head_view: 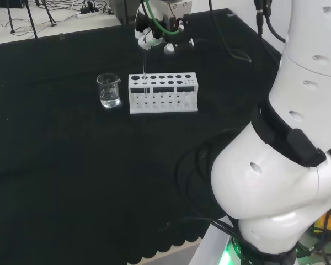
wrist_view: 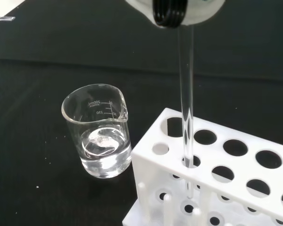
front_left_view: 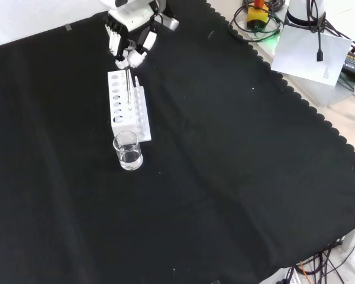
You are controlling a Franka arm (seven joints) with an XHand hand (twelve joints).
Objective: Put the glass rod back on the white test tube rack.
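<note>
Clear glass, low and round, the small beaker (head_view: 108, 91) is standing left of centre in the head view, holding a little clear liquid, just beside the left end of the white plastic test tube rack (head_view: 171, 102). Moving right, the thin clear glass rod (head_view: 145, 66) is hanging upright, its lower end passing through a hole near the rack's left end, as the wrist view (wrist_view: 187, 122) shows. Above it, at upper centre, the black and white hand (head_view: 154, 36) is pinching the rod's top with curled fingers. Judging from this, the rod is partly inserted but not yet released. If the fingers are opening unevenly, the rod may be tipping and levering the light rack toward the beaker; a sideways drag while lifting away could be pulling the rod back out.
</note>
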